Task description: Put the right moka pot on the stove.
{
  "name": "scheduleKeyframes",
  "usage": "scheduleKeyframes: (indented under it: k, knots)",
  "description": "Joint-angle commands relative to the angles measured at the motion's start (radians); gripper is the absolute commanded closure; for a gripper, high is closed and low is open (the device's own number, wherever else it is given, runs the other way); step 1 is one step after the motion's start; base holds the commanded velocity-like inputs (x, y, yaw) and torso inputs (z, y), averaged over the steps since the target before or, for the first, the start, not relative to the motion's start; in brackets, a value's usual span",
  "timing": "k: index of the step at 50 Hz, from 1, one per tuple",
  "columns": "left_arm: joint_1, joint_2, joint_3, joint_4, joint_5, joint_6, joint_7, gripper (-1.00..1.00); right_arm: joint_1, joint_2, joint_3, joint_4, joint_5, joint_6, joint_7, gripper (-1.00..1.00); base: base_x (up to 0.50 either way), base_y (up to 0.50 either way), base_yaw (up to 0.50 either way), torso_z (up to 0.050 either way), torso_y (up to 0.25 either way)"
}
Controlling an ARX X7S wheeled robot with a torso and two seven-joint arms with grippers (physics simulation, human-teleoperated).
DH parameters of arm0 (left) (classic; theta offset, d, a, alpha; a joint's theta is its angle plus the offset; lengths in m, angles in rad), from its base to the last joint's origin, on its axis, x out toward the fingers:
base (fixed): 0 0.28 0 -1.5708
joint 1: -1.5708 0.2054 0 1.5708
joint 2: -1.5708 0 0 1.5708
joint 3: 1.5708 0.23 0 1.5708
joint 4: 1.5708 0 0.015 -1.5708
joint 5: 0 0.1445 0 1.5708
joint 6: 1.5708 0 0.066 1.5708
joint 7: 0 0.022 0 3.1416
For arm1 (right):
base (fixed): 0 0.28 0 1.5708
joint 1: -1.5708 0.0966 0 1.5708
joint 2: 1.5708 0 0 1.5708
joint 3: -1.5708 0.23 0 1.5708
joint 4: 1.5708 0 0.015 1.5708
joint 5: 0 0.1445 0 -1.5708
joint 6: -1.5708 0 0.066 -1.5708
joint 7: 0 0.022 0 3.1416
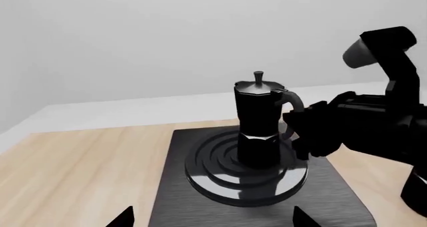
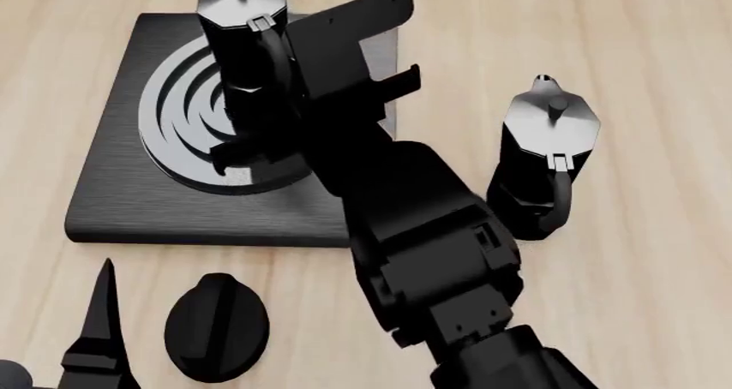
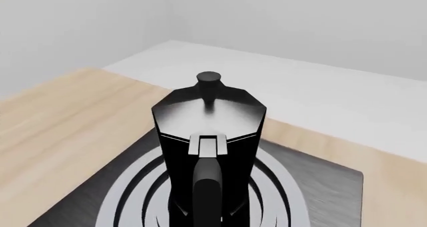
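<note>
Left gripper [image 2: 103, 320] low, near the stove [image 2: 115, 209], fingers apparently spread apart. Dial [image 2: 216, 325] just beside it. On the stove's burner, upright, the pot [image 2: 243, 42]; right gripper [image 1: 300, 132] at its handle, grip unclear. Other pot [image 2: 547, 162] right of the stove.

Black faceted moka pot [image 1: 258, 122], silvery lid, upright on burner, black square stove [image 2: 115, 183]

A simulated kitchen worktop: a pale wooden counter [image 2: 640, 63] against a plain grey wall [image 1: 167, 37] carries a black stove [image 2: 126, 200], a dial knob [image 2: 215, 325] and two moka pots [image 2: 547, 162].
</note>
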Motion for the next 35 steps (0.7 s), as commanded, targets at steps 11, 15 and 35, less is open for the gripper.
scheduleKeyframes:
  k: [11,15,35]
  knots:
    - [-0.001,-0.006,0.004,0.001,-0.006,0.007,0.004,-1.00,0.212,-0.029,-0.706,0.334,0.661,-0.382,0.040,1.00,0.00,0.00,0.00,0.000,0.001]
    - [-0.001,-0.007,0.005,0.001,-0.006,0.008,0.003,-1.00,0.230,-0.029,-0.807,0.338,0.760,-0.417,0.045,1.00,0.00,0.00,0.00,0.000,0.000]
    - [-0.003,-0.010,0.006,-0.003,-0.016,0.009,0.000,-1.00,0.207,-0.029,-0.911,0.358,0.843,-0.419,0.040,1.00,0.00,0.00,0.00,0.000,0.000]
